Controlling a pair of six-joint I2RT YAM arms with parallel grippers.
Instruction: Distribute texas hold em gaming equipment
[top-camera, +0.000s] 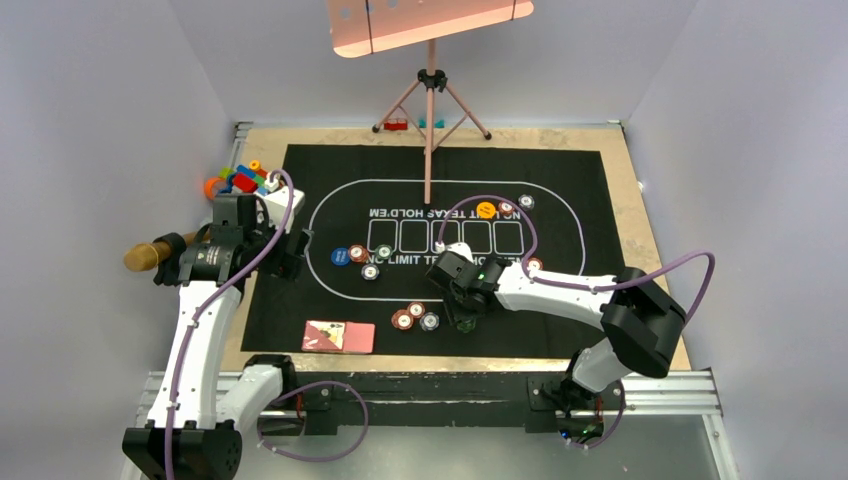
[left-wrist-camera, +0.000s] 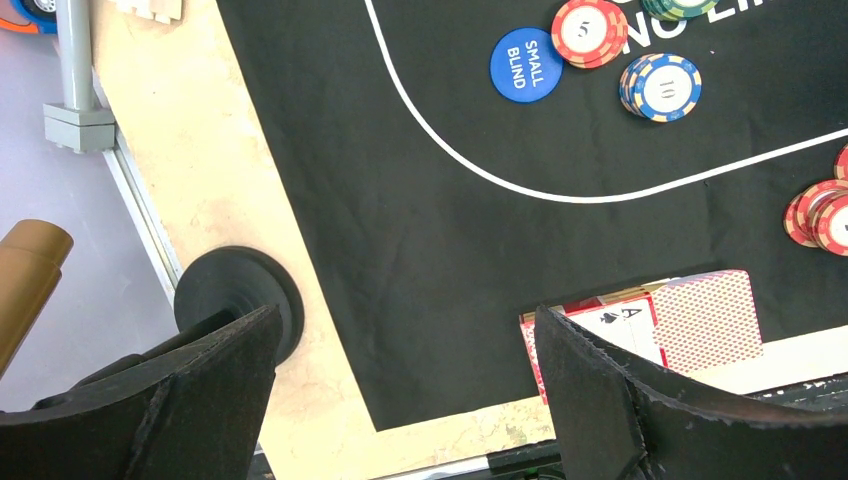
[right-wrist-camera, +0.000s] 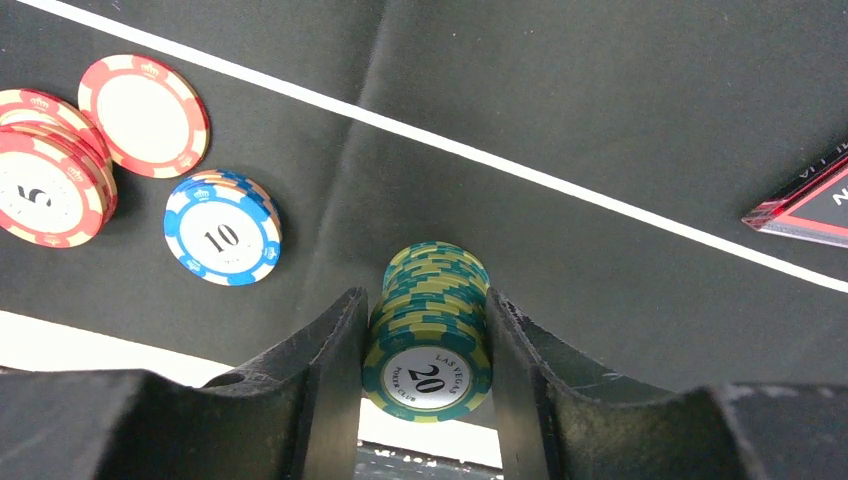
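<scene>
Closest to the arms, the playing cards (top-camera: 338, 336) lie at the near edge of the black mat (top-camera: 285, 310). One shows its pink-red back and an ace of spades lies face up beside it. Just past them sit some red chips (right-wrist-camera: 40, 190) and a blue 10 chip (right-wrist-camera: 222, 238). Beside those, the right gripper (right-wrist-camera: 425, 330) squeezes a stack of green 20 chips (right-wrist-camera: 428, 375), with one finger pressed on each side. The stack stands on the mat. A dark triangle with a red edge (right-wrist-camera: 805, 205) lies near it. Over the left edge of the mat, the left gripper (left-wrist-camera: 400, 390) hangs with its fingers spread wide apart. Farther on are the blue small blind button (left-wrist-camera: 527, 65), a red 5 stack (left-wrist-camera: 588, 32) and a blue and orange 10 stack (left-wrist-camera: 660, 87). Farther still is an orange button (top-camera: 486, 210). Toy blocks (top-camera: 240, 180) sit by the far left corner.
</scene>
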